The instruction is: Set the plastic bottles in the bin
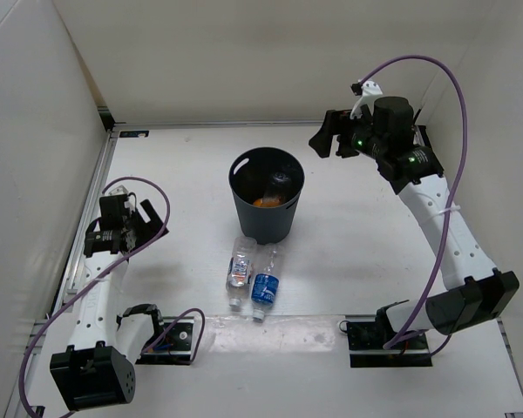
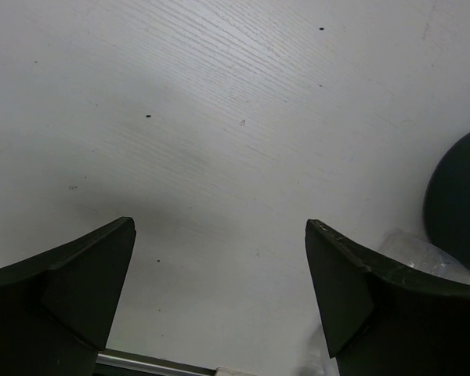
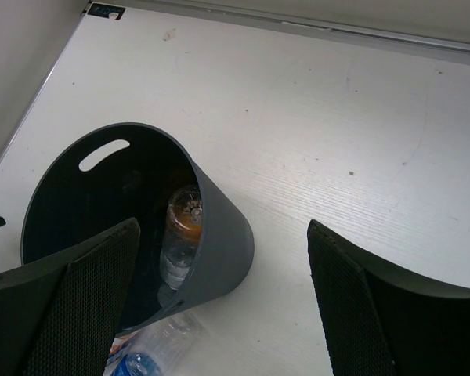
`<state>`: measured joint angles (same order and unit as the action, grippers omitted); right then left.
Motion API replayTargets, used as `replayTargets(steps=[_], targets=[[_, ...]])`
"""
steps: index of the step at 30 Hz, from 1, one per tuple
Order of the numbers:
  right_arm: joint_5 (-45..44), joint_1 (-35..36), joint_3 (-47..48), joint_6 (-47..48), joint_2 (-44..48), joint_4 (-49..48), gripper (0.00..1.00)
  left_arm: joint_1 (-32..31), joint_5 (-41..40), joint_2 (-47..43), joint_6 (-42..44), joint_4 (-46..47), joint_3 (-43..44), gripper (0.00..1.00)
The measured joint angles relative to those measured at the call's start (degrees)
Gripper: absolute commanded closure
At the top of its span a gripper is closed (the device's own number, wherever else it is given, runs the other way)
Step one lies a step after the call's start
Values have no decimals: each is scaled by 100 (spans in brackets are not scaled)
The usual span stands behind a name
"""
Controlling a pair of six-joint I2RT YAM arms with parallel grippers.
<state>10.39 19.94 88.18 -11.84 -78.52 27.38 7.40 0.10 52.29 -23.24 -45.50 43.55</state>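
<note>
White tabletop [image 1: 349, 252], bin [image 1: 266, 196] with an orange bottle [image 1: 266, 202] and a clear bottle [image 3: 176, 254] inside, two labelled bottles [image 1: 238, 268] lying side by side just in front of it, left tool [image 2: 219, 235] and right tool [image 3: 223, 235] both spread empty, so grabbing one probably rolls its neighbour away.

Matt dark plastic bin [image 1: 266, 209], clear glossy plastic bottles [image 1: 239, 270], white wood-grain table [image 1: 357, 252]
</note>
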Motion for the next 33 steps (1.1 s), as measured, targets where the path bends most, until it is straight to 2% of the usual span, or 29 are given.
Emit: replayTargets(steps=[11, 17, 21, 28, 33], targets=[[-70, -101, -2, -116, -72, 131, 11, 0, 9, 0, 46, -39, 0, 0], [-133, -214, -160, -151, -70, 164, 11, -173, 575, -59, 363, 264, 0, 0], [-175, -319, -369, -149, -70, 269, 11, -629, 944, -107, 481, 461, 0, 0], [-245, -577, -673, -146, -50, 313, 11, -2374, 1005, 144, 42, 988, -387, 0], [-275, -710, -826, -133, -37, 468, 11, -3309, 778, 741, -332, 1355, -546, 0]])
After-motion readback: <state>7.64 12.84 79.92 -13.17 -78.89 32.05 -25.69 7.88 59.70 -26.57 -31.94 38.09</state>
